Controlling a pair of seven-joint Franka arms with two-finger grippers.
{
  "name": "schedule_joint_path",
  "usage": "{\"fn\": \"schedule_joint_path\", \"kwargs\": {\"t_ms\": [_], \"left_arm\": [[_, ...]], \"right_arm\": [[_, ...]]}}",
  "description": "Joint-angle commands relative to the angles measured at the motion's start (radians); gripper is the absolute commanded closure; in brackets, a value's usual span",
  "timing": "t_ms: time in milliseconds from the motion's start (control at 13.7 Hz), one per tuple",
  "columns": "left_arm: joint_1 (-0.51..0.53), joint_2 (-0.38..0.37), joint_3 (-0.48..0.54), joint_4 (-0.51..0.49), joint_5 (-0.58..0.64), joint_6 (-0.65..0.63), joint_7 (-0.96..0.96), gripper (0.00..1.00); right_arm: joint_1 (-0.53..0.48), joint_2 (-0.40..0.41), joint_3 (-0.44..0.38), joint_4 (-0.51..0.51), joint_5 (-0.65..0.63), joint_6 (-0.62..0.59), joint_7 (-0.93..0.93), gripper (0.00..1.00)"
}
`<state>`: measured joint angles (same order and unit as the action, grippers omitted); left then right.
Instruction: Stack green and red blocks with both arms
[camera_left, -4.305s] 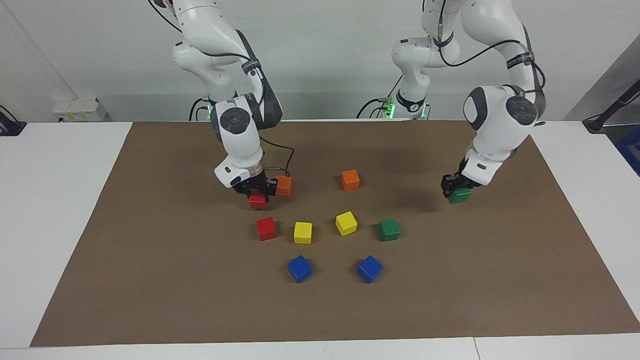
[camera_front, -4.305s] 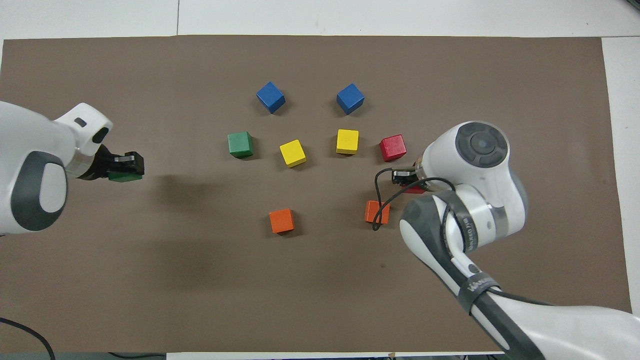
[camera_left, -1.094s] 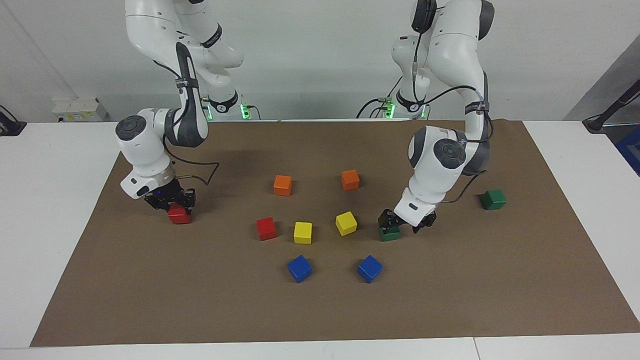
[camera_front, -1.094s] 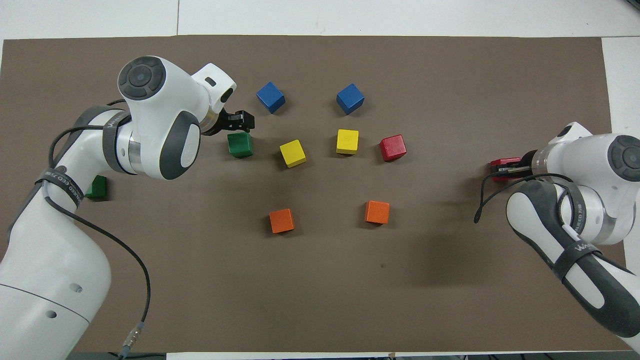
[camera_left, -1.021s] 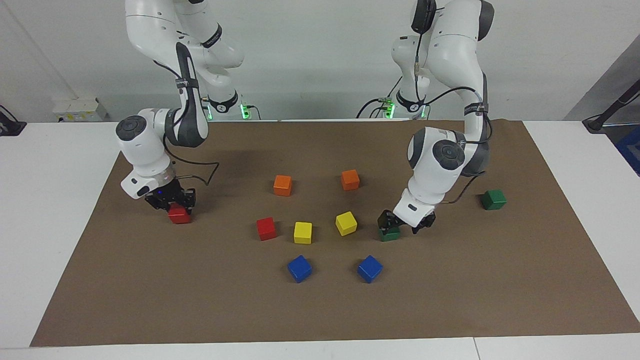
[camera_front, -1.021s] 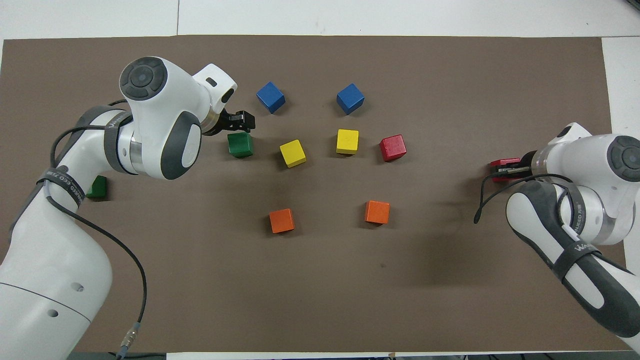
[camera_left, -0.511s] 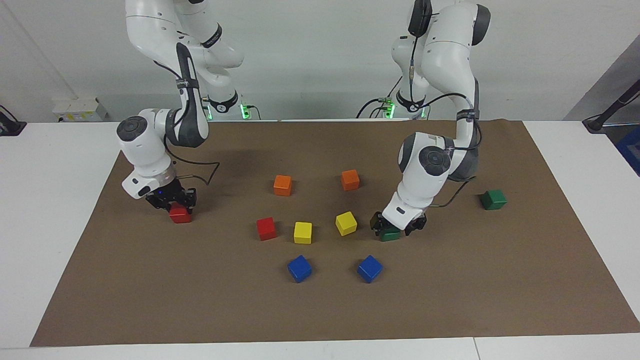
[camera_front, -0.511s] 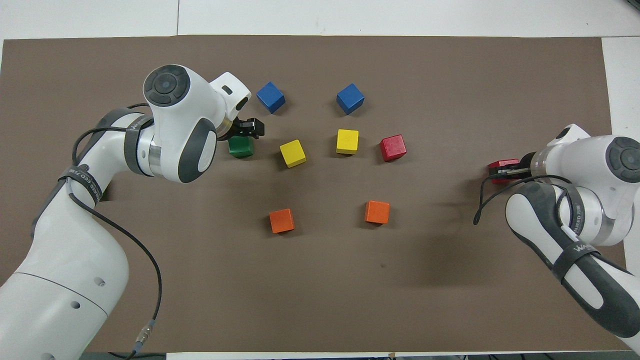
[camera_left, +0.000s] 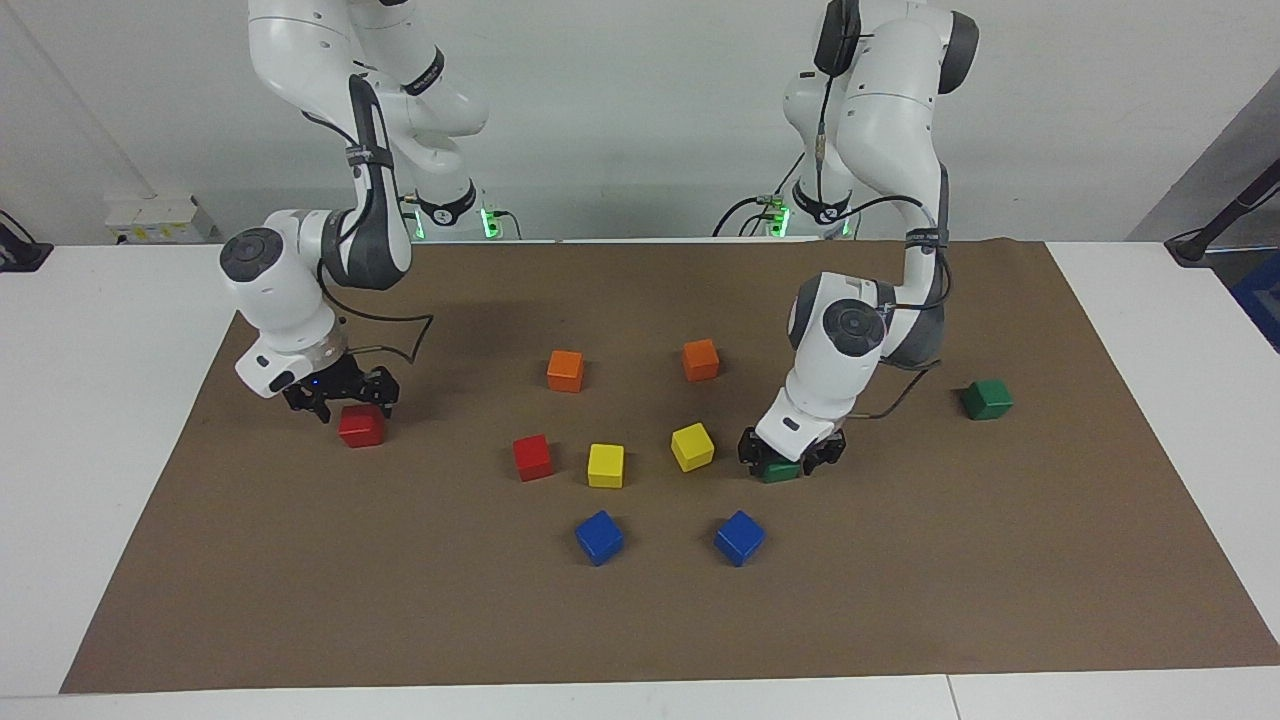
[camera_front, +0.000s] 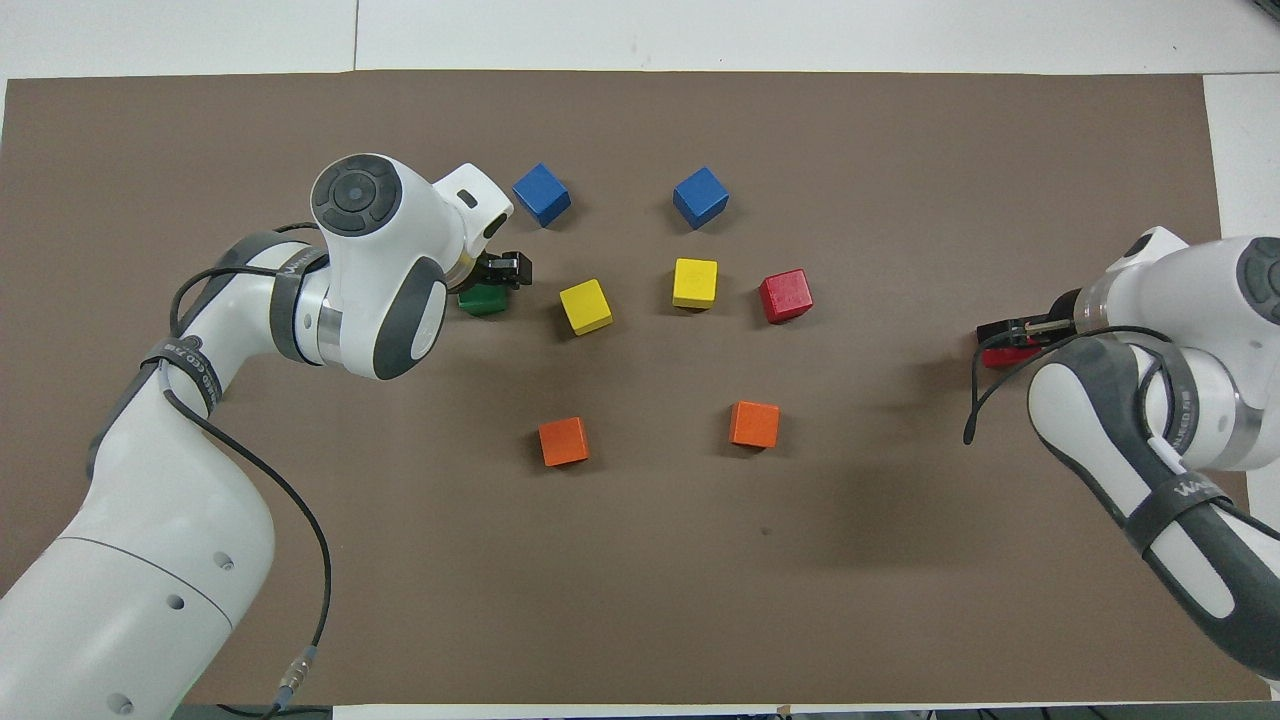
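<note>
Green block (camera_left: 780, 470) sits between the left end effector's (camera_left: 791, 456) spread fingers, while the right end effector (camera_left: 340, 392), open, hovers just above a red block (camera_left: 361, 426).

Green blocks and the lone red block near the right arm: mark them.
Green block under left pincer (camera_left: 781, 470): facing view, visible front face.
Free green block (camera_left: 988, 399): facing view, centre.
Outlying red block (camera_left: 361, 426): facing view, centre.

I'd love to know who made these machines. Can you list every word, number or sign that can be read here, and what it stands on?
No text here can be read whole.
White lettering on the black strap of the left arm: too small to read.
White lettering on the black strap of the right arm: too small to read.
The brown mat and the blocks, such as the red block, show no print.
</note>
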<state>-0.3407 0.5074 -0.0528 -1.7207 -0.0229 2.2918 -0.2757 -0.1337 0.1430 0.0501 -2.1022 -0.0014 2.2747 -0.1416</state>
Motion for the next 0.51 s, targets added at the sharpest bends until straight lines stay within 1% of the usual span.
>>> {"fn": "schedule_joint_path", "kwargs": {"t_ms": [0, 73, 146, 219, 292, 438], "left_arm": [[-0.023, -0.018, 0.021, -0.014, 0.021, -0.014, -0.022, 1.0], [-0.02, -0.018, 0.021, 0.013, 0.02, -0.05, -0.022, 1.0], [-0.014, -0.021, 0.021, 0.032, 0.02, -0.081, -0.023, 1.0], [-0.006, -0.033, 0.021, 0.041, 0.02, -0.104, -0.023, 1.0], [0.008, -0.067, 0.027, 0.043, 0.017, -0.127, -0.023, 1.0], [0.081, -0.143, 0.027, 0.04, 0.018, -0.197, -0.007, 1.0]], "right_arm": [[0.012, -0.005, 0.014, 0.179, -0.005, -0.208, 0.01, 0.0], [0.037, 0.003, 0.014, 0.241, -0.011, -0.262, 0.029, 0.0], [0.061, 0.006, 0.014, 0.279, -0.011, -0.296, 0.071, 0.0], [0.103, 0.016, 0.014, 0.309, -0.009, -0.311, 0.155, 0.0], [0.161, 0.027, 0.014, 0.332, -0.008, -0.317, 0.251, 0.0], [0.285, 0.05, 0.014, 0.341, -0.011, -0.261, 0.46, 0.0]]}}
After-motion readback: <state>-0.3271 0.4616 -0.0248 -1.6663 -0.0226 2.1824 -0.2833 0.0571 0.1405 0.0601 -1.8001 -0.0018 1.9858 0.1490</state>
